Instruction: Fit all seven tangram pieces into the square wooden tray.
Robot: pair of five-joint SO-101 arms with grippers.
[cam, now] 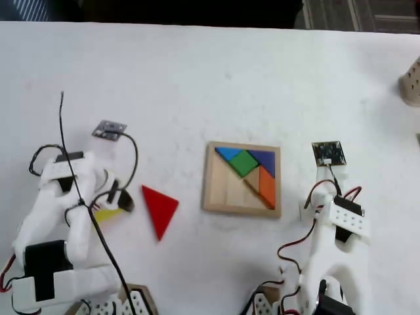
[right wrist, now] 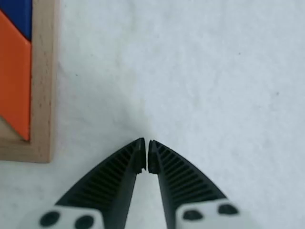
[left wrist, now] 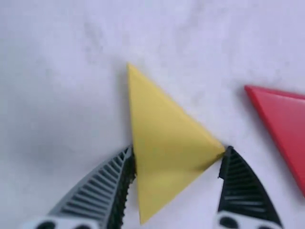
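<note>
The square wooden tray (cam: 209,187) lies mid-table and holds light blue, green, dark blue and orange pieces plus a small tan one. A red triangle (cam: 159,209) lies flat on the table to its left. Further left, a yellow triangle (left wrist: 162,143) sits between the fingers of my left gripper (left wrist: 177,152), which touch its edge and its corner; the same gripper (cam: 115,203) is low over the table in the high view. My right gripper (right wrist: 147,143) is shut with nothing in it, just off the tray's near right corner (right wrist: 40,152), by the orange piece (right wrist: 14,81).
A perforated pale object (cam: 410,82) stands at the far right edge. Cables trail around both arms. The table's far half is bare white cloth. The red triangle (left wrist: 283,124) lies close beside the yellow one.
</note>
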